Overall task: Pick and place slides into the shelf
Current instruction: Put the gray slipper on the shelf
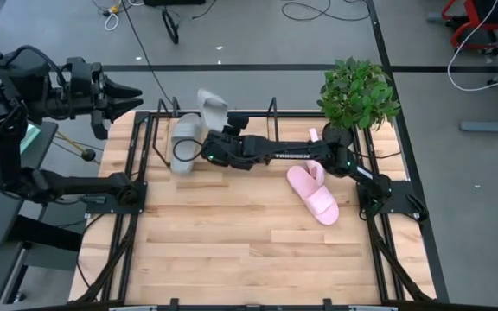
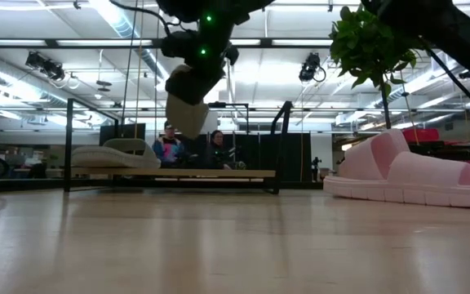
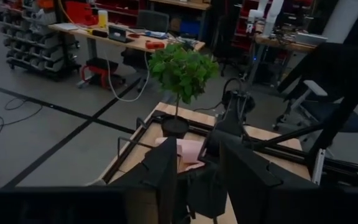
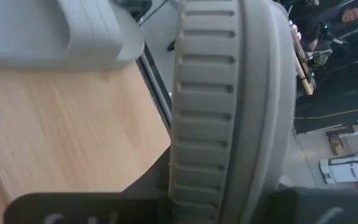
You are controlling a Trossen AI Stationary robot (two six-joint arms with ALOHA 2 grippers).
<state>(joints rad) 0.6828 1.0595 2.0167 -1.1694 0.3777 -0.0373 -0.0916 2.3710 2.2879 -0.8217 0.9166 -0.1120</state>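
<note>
High view puts your right gripper (image 1: 207, 149) at about eleven o'clock from the table's centre, just over the near edge of the shelf (image 1: 271, 107), and it is clamped on a grey slide (image 1: 212, 110) held tilted up in the air. From the right wrist view you see that slide's ribbed sole (image 4: 229, 106) filling the picture between the fingers, so the grasp looks firm. The other grey slide (image 1: 182, 143) already lies at the shelf's nine o'clock end; the low view shows it resting flat on the shelf's wooden board.

You are in the placing step for the second grey slide: carried, not yet set down. The next move calls for lowering it into the free space just to the three o'clock side of its mate, levelling the sole first so it lands flat and does not catch the wire. Only then let the fingers go.

One pink slide (image 1: 314, 192) lies on the table (image 1: 232, 250) at about three o'clock, well apart from the shelf, near the potted plant (image 1: 359, 92). A second pink one may sit behind the right arm by the plant pot, but the arm hides most of it, so I would not count on that.

Your left gripper (image 1: 124, 95) waits off the table's eleven o'clock corner, holding nothing, its fingers partly apart.
</note>
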